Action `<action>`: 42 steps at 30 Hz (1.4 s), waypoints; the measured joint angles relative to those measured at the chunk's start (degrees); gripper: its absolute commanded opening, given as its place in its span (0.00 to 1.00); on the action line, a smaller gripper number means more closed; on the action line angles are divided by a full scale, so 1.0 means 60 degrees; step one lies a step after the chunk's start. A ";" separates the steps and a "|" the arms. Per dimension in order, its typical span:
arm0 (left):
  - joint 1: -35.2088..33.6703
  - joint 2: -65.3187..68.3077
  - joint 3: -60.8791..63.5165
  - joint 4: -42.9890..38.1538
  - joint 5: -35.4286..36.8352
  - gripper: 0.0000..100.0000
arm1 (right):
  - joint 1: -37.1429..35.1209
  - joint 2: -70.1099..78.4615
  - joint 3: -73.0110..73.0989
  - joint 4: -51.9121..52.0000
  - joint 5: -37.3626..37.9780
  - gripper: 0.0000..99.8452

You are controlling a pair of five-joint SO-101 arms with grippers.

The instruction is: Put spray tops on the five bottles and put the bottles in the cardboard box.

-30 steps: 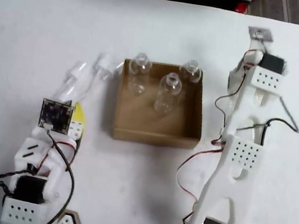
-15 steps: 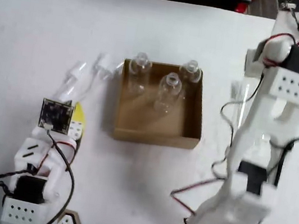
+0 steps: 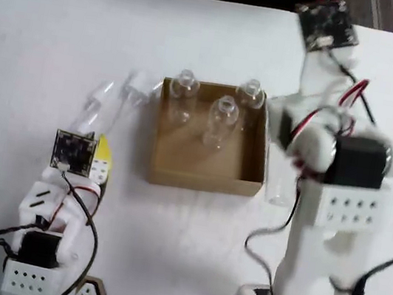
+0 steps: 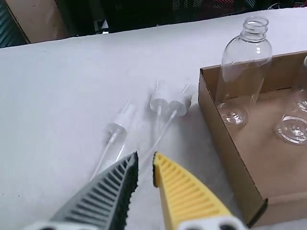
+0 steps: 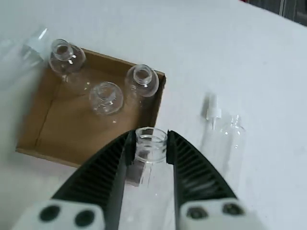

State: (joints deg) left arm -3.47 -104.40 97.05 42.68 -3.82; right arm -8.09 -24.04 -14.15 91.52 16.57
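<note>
Grey and yellow ridged fingers (image 4: 112, 191) of the left gripper (image 4: 145, 160) stand a narrow slit apart with nothing between them, low over the white table (image 3: 52, 20) at its left side. Just ahead of their tips lie three white plastic spray tops with thin dip tubes (image 4: 160, 101), one a little apart from the other two, all on the table left of the box.

At the centre sits the shallow brown cardboard box (image 3: 202, 181). Three clear plastic bottles (image 3: 221, 121) stand upright inside it toward its far wall, their necks bare.

To the right, the black fingers (image 5: 108, 167) of the right gripper (image 5: 150, 141) are clamped on the neck of a fourth clear bottle without a top (image 5: 151, 152), held tilted just beside the box's right wall. Farther right, a fifth clear bottle (image 5: 233, 132) lies on the table with a fourth white spray top (image 5: 211, 111) just beside its neck.
</note>
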 measured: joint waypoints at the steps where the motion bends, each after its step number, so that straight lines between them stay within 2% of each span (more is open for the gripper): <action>1: 0.0000 0.0000 0.0000 0.0000 0.0000 0.06 | -0.0234 -0.0337 0.0293 -0.0176 0.0000 0.02; 6: 0.0000 0.0000 0.0000 0.0000 0.0000 0.06 | -0.1333 -0.2051 0.2125 -0.1670 -0.0718 0.02; 10: 0.0000 0.0000 0.0000 0.0000 0.0000 0.06 | -0.2066 -0.3223 0.4234 -0.3780 -0.1670 0.01; 14: 0.0000 0.0000 0.0000 0.0000 0.0000 0.06 | -0.2608 -0.3956 0.6256 -0.5700 -0.1832 0.01; 28: 0.0000 0.0000 0.0000 0.0000 -0.0015 0.06 | -0.4103 -0.4190 0.9802 -1.0403 -0.1861 0.01; 33: 0.0000 0.0000 0.0000 0.0000 -0.0015 0.06 | -0.4044 -0.4176 1.1604 -1.3304 -0.1846 0.01; 38: 0.0000 0.0000 0.0000 0.0000 -0.0015 0.06 | -0.4161 -0.4176 1.3509 -1.6410 -0.0747 0.01; 42: 0.0000 0.0000 0.0000 0.0000 -0.0015 0.06 | -0.4278 -0.4176 1.4344 -1.7553 -0.0352 0.01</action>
State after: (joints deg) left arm -3.47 -104.40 97.05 42.68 -3.91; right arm -33.76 -49.10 71.91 -13.80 14.46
